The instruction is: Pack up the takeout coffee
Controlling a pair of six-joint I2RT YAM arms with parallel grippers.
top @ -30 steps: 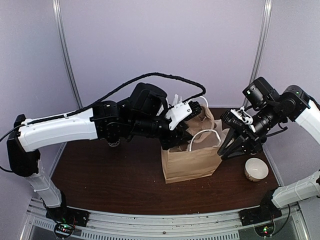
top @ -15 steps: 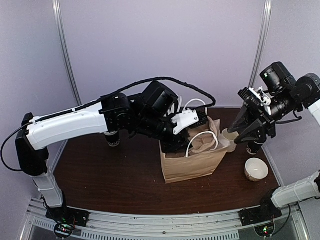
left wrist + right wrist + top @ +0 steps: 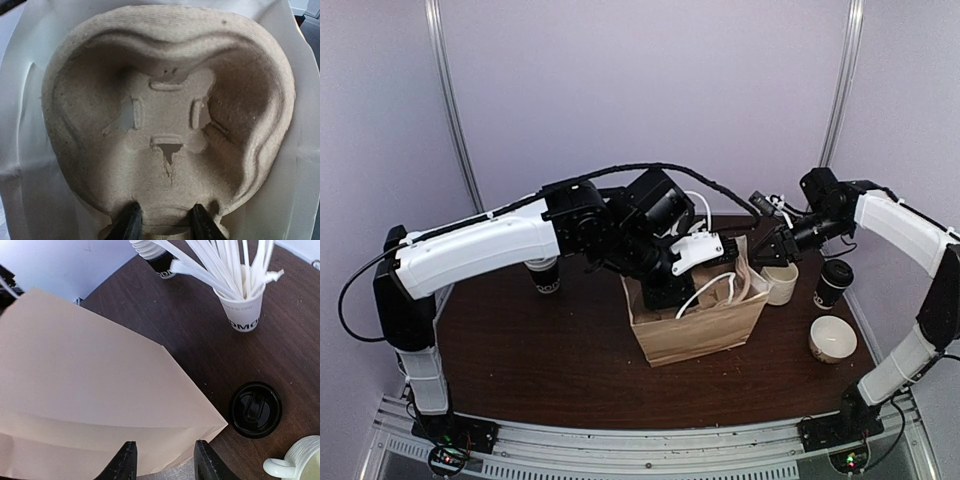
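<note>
The takeout coffee, a dark cup with a black lid, stands on the table right of the brown paper bag. In the right wrist view I see its lid from above. My left gripper reaches down into the bag. In its wrist view the left gripper grips the near edge of a pulp cup carrier. My right gripper is open at the bag's back right top corner. In its wrist view the right gripper hangs over the bag's side, left of the coffee.
A white mug stands between the bag and the coffee, and a white bowl sits nearer the front. A cup of white sticks stands behind the bag, and a stack of lidless cups stands left of the bag.
My left arm has gone deeper into the bag, and the bag's top has shifted left. My right gripper swung down and back, then in to the bag's back right corner, uncovering the coffee.
</note>
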